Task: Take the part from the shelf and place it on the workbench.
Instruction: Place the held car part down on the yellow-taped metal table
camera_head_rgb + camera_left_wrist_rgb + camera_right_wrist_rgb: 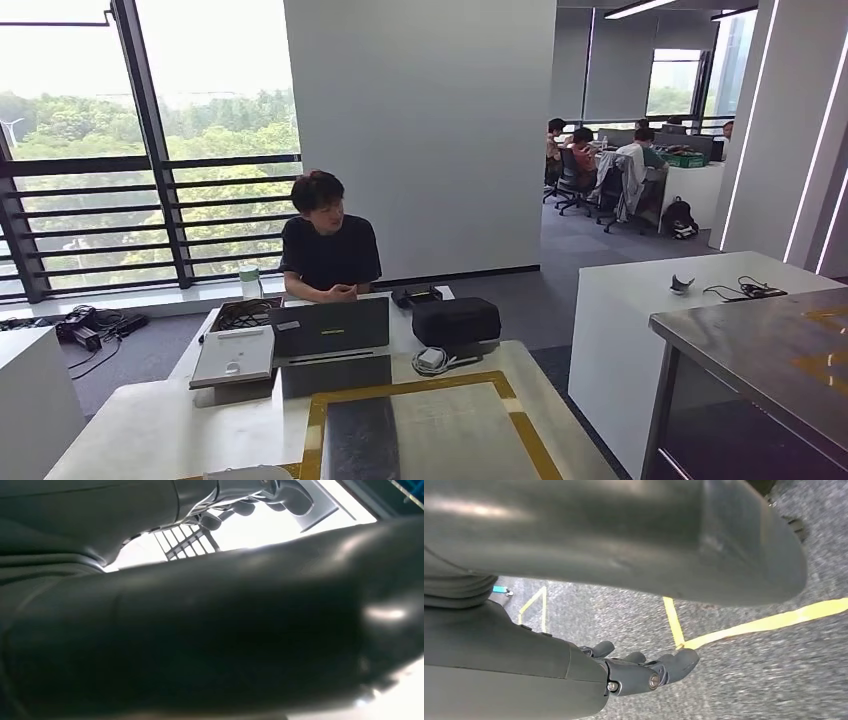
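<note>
Hands hang apart from any part: right hand [644,672] empty, fingers loosely extended; left hand [240,505] unclear.

A white table [150,430] fills the near left. On it lies a yellow-bordered mat [460,425] with a dark strip [362,440] along its left part. Farther back on the table stand an open laptop [330,328], a flat white case to its left, a black case [456,320] to its right, and a white charger [432,358] with coiled cable just beside the black case. At right is a steel-topped bench [770,350] (yellow marks on its surface), and behind it a white counter [640,290] bearing a small grey part [682,284] and a black cable [745,290]. Grey carpet [749,680] shows yellow tape lines [769,622].
</note>
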Tool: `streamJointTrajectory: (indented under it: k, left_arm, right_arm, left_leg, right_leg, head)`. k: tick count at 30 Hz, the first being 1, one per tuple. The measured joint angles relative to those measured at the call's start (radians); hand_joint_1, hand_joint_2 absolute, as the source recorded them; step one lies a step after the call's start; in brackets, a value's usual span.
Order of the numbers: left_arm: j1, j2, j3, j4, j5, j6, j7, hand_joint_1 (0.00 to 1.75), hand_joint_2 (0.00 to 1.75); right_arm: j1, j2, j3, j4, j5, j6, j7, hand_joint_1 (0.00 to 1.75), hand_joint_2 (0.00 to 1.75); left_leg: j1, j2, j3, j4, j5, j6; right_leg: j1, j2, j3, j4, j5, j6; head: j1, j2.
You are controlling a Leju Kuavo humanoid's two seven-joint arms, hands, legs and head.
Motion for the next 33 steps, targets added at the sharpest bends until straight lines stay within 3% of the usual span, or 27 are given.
streamJointTrajectory:
  k: [3, 4, 5, 6, 8, 10, 12, 14, 15, 16, 18, 19, 20, 21, 22, 23, 24, 26, 27, 29, 30, 31, 33]
  left_arm:
    - [0.011, 0.000, 0.008, -0.051, 0.004, 0.000, -0.008, 0.00, 0.00]
    - [0.014, 0.000, 0.008, -0.062, 0.005, 0.000, -0.008, 0.00, 0.00]
    - [0.017, 0.000, 0.009, -0.070, 0.006, 0.000, -0.010, 0.00, 0.00]
    - [0.020, -0.001, 0.009, -0.077, 0.007, 0.000, -0.013, 0.00, 0.00]
    - [0.021, -0.001, 0.009, -0.090, 0.006, 0.000, -0.019, 0.00, 0.00]
    - [0.019, -0.004, 0.010, -0.100, -0.004, 0.000, -0.021, 0.00, 0.00]
    - [0.017, -0.006, 0.011, -0.106, -0.014, 0.000, -0.021, 0.00, 0.00]
    - [0.017, -0.010, 0.012, -0.110, -0.017, 0.000, -0.021, 0.00, 0.00]
    - [0.017, -0.012, 0.012, -0.112, -0.017, 0.000, -0.021, 0.00, 0.00]
    - [0.018, -0.015, 0.013, -0.115, -0.017, 0.000, -0.022, 0.00, 0.00]
    - [0.024, -0.017, 0.016, -0.119, -0.022, 0.000, -0.021, 0.00, 0.00]
    - [0.029, -0.018, 0.018, -0.119, -0.026, 0.000, -0.019, 0.00, 0.00]
    - [0.034, -0.018, 0.021, -0.119, -0.031, 0.000, -0.018, 0.00, 0.00]
    - [0.039, -0.018, 0.024, -0.118, -0.030, 0.000, -0.016, 0.00, 0.00]
    - [0.045, -0.017, 0.026, -0.118, -0.019, 0.000, -0.013, 0.00, 0.00]
    - [0.052, -0.015, 0.028, -0.119, 0.006, -0.002, -0.008, 0.00, 0.00]
    - [0.060, -0.010, 0.028, -0.122, 0.044, -0.004, 0.001, 0.00, 0.00]
    - [0.080, 0.002, 0.021, -0.135, 0.104, -0.009, 0.025, 0.00, 0.00]
    - [0.089, 0.007, 0.016, -0.142, 0.114, -0.009, 0.035, 0.00, 0.00]
    - [0.103, 0.010, 0.010, -0.153, 0.108, -0.007, 0.052, 0.00, 0.00]
    - [0.110, 0.012, 0.008, -0.158, 0.117, -0.007, 0.059, 0.00, 0.00]
    - [0.118, 0.014, 0.005, -0.164, 0.138, -0.009, 0.064, 0.00, 0.00]
    - [0.127, 0.020, -0.004, -0.176, 0.193, -0.015, 0.062, 0.00, 0.00]
  right_arm:
    - [0.001, -0.001, 0.000, 0.000, -0.004, -0.004, 0.010, 0.00, 0.00]
    - [0.002, -0.001, 0.000, 0.000, -0.005, -0.004, 0.010, 0.00, 0.00]
    - [0.002, -0.001, 0.000, 0.000, -0.007, -0.004, 0.010, 0.00, 0.00]
    - [0.002, -0.001, 0.000, 0.000, -0.008, -0.004, 0.009, 0.00, 0.00]
    - [0.002, 0.000, 0.000, 0.000, -0.011, -0.004, 0.007, 0.00, 0.00]
    - [0.001, 0.001, -0.001, 0.000, -0.012, -0.004, 0.004, 0.00, 0.00]
    - [-0.001, 0.001, -0.001, 0.000, -0.012, -0.004, 0.001, 0.00, 0.00]
    - [0.000, 0.001, -0.001, 0.000, -0.014, -0.003, -0.003, 0.00, 0.00]
    - [0.000, 0.001, -0.001, 0.000, -0.014, -0.003, -0.006, 0.00, 0.00]
    - [0.001, 0.001, -0.001, 0.000, -0.015, -0.003, -0.010, 0.00, 0.00]
    - [0.001, 0.001, -0.001, 0.000, -0.015, -0.002, -0.018, 0.00, 0.00]
    - [0.001, 0.001, -0.001, 0.000, -0.014, -0.001, -0.019, 0.00, 0.00]
    - [0.000, 0.001, -0.001, 0.000, -0.012, -0.001, -0.020, 0.00, 0.00]
    - [0.000, 0.001, -0.001, 0.000, -0.010, 0.000, -0.020, 0.00, 0.00]
    - [0.000, 0.001, -0.001, 0.000, -0.009, 0.000, -0.019, 0.00, 0.00]
    - [-0.001, 0.000, -0.001, 0.000, -0.007, 0.001, -0.018, 0.00, 0.00]
    - [-0.002, -0.001, -0.001, 0.000, -0.003, 0.002, -0.017, 0.00, 0.00]
    - [-0.004, -0.003, -0.001, 0.000, 0.008, 0.006, -0.013, 0.00, 0.00]
    - [-0.004, -0.005, 0.000, 0.000, 0.014, 0.008, -0.011, 0.00, 0.00]
    - [-0.003, -0.009, 0.000, 0.000, 0.021, 0.011, -0.009, 0.00, 0.00]
    - [-0.003, -0.012, 0.000, 0.000, 0.023, 0.012, -0.010, 0.00, 0.00]
    - [-0.003, -0.015, 0.000, 0.000, 0.023, 0.013, -0.011, 0.00, 0.00]
    - [-0.004, -0.022, 0.000, 0.000, 0.024, 0.017, -0.010, 0.00, 0.00]
  left_leg:
    - [0.001, -0.001, -0.048, 0.154, -0.128, -0.008]
    - [0.000, -0.001, -0.060, 0.211, -0.158, -0.008]
    - [0.000, -0.001, -0.058, 0.243, -0.166, -0.007]
    - [-0.001, -0.001, -0.039, 0.240, -0.154, -0.004]
    - [-0.006, -0.002, 0.053, 0.131, -0.106, 0.009]
    - [-0.014, -0.002, 0.144, -0.005, -0.092, 0.022]
    - [-0.022, -0.002, 0.167, -0.057, -0.097, 0.031]
    - [-0.021, 0.000, 0.153, -0.063, -0.080, 0.042]
    - [-0.018, 0.001, 0.145, -0.067, -0.069, 0.049]
    - [-0.014, 0.003, 0.134, -0.072, -0.055, 0.055]
    - [-0.013, 0.005, 0.107, -0.072, -0.031, 0.061]
    - [-0.012, 0.006, 0.093, -0.069, -0.020, 0.061]
    - [-0.012, 0.008, 0.078, -0.065, -0.010, 0.060]
    - [-0.012, 0.009, 0.063, -0.059, -0.001, 0.058]
    - [-0.011, 0.010, 0.046, -0.052, 0.007, 0.055]
    - [-0.010, 0.010, 0.030, -0.043, 0.013, 0.052]
    - [-0.011, 0.011, 0.016, -0.033, 0.019, 0.046]
    - [-0.012, 0.012, 0.000, -0.019, 0.029, 0.034]
    - [-0.012, 0.012, -0.002, -0.017, 0.035, 0.027]
    - [-0.009, 0.011, -0.004, -0.020, 0.044, 0.014]
    - [-0.007, 0.009, -0.009, -0.013, 0.031, 0.008]
    - [-0.006, 0.007, -0.019, 0.009, -0.001, 0.003]
    - [-0.004, 0.004, -0.047, 0.106, -0.104, -0.004]
  right_leg:
    - [0.003, -0.006, -0.030, -0.001, 0.025, -0.016]
    - [0.006, -0.007, -0.043, -0.001, 0.035, -0.017]
    - [0.009, -0.008, -0.055, -0.001, 0.044, -0.018]
    - [0.011, -0.008, -0.066, 0.000, 0.054, -0.018]
    - [0.015, -0.008, -0.082, 0.000, 0.071, -0.016]
    - [0.018, -0.007, -0.092, 0.000, 0.088, -0.008]
    - [0.016, -0.006, -0.096, -0.004, 0.104, 0.004]
    - [0.015, -0.005, -0.099, -0.007, 0.112, 0.018]
    - [0.014, -0.004, -0.105, 0.003, 0.096, 0.023]
    - [0.014, -0.003, -0.117, 0.032, 0.059, 0.029]
    - [0.010, -0.002, -0.145, 0.142, -0.046, 0.038]
    - [0.008, -0.003, -0.156, 0.204, -0.083, 0.042]
    - [0.007, -0.003, -0.157, 0.248, -0.093, 0.045]
    - [0.005, -0.003, -0.145, 0.264, -0.080, 0.047]
    - [0.003, -0.003, -0.116, 0.245, -0.053, 0.049]
    - [0.002, -0.003, -0.070, 0.192, -0.027, 0.049]
    - [0.001, -0.003, -0.018, 0.121, -0.020, 0.048]
    - [0.006, -0.001, 0.048, 0.016, -0.033, 0.036]
    - [0.009, 0.000, 0.056, -0.004, -0.043, 0.027]
    - [0.010, -0.003, 0.044, -0.008, -0.032, 0.009]
    - [0.010, -0.005, 0.036, -0.010, -0.022, 0.000]
    - [0.008, -0.008, 0.026, -0.013, -0.010, -0.009]
    - [0.008, -0.010, -0.002, -0.013, 0.015, -0.017]
  head:
    - [-0.003, 0.000]
    - [-0.003, 0.000]
    - [-0.004, 0.000]
    - [-0.004, 0.000]
    - [-0.004, 0.000]
    - [-0.004, 0.000]
    - [-0.004, 0.000]
    - [-0.005, 0.000]
    - [-0.003, -0.001]
    - [-0.002, -0.001]
    - [0.000, -0.001]
    - [0.000, -0.001]
    - [0.001, -0.001]
    - [0.001, -0.001]
    - [0.002, -0.001]
    - [0.002, -0.001]
    - [0.003, -0.001]
    - [0.003, -0.001]
    - [0.001, -0.001]
    - [0.000, -0.001]
    - [-0.001, -0.001]
    - [-0.001, -0.001]
    - [-0.003, -0.001]
